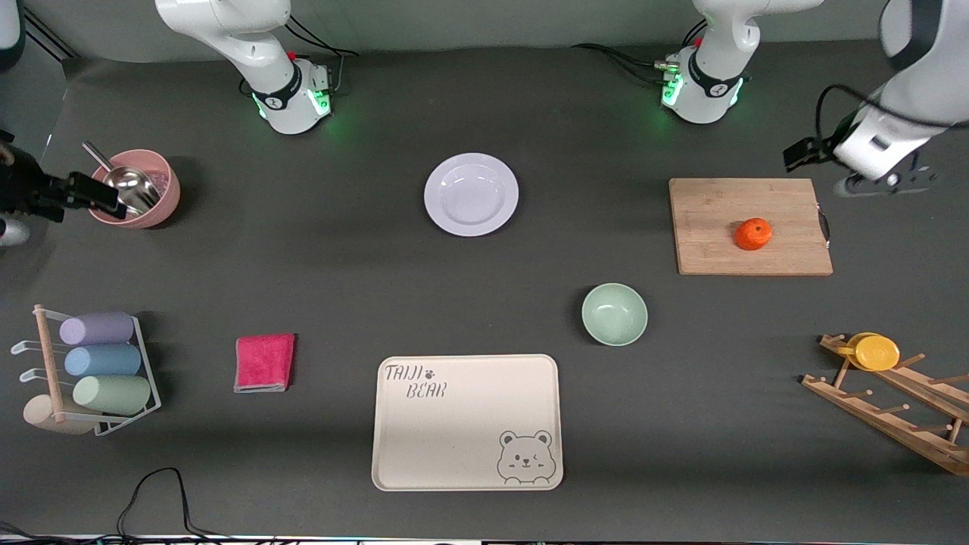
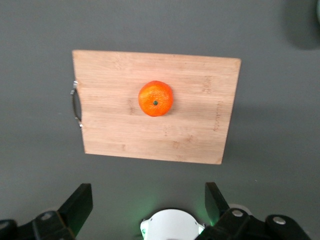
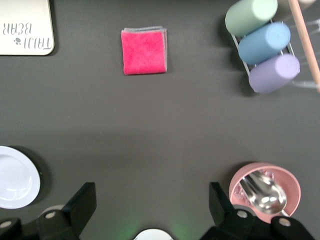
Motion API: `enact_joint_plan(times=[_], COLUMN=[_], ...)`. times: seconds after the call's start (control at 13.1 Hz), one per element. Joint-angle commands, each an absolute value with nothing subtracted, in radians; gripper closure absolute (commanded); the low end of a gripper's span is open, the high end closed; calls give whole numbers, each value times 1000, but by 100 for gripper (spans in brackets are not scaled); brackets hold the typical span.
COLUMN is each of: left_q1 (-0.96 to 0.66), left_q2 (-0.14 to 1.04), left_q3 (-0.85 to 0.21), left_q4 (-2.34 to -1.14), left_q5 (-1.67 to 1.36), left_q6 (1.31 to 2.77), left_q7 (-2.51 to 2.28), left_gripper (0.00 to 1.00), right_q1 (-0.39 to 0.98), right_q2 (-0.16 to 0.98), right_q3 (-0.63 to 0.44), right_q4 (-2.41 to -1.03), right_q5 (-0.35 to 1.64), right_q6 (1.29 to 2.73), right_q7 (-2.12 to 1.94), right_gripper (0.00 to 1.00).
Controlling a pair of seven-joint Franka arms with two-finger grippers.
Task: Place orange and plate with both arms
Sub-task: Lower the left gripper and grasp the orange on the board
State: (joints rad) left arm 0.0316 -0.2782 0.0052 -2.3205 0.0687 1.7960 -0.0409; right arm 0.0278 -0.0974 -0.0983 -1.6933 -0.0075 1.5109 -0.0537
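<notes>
The orange [image 1: 753, 234] lies on a wooden cutting board [image 1: 749, 225] toward the left arm's end of the table. It also shows in the left wrist view [image 2: 155, 98]. The white plate [image 1: 471, 194] sits on the table mid-way between the two bases, and its edge shows in the right wrist view [image 3: 15, 176]. My left gripper [image 1: 882, 180] hangs open and empty over the table off the board's long edge on the base side. My right gripper [image 1: 30, 197] hangs open and empty beside a pink bowl at the right arm's end [image 3: 150, 200].
A pale green bowl [image 1: 614, 313] and a cream bear tray [image 1: 467, 422] lie nearer the camera than the plate. A pink cloth [image 1: 264, 362], a cup rack [image 1: 91, 371], a pink bowl with a scoop [image 1: 136, 188] and a wooden rack with a yellow cup [image 1: 886, 393] stand around.
</notes>
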Motion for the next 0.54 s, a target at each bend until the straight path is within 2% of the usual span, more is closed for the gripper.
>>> enact_joint_plan(times=[0.0, 0.15, 0.46], left_q1=[61, 64, 93], left_q2=[-120, -60, -5], left_q3=[2, 3, 6], left_q4=[-2332, -2387, -2531], left_q5=[83, 81, 81], left_q6=[1921, 2055, 2311], left_q7=[-54, -52, -54], left_gripper=[0, 0, 0], right_q1=[41, 69, 66], right_q2=[-271, -305, -302], right_q3=[-91, -92, -110], right_q4=[-1856, -1881, -1890], right_q5=[2, 2, 76], right_q6=[1545, 1543, 1536], right_q7=[17, 20, 3], right_gripper=[0, 0, 0])
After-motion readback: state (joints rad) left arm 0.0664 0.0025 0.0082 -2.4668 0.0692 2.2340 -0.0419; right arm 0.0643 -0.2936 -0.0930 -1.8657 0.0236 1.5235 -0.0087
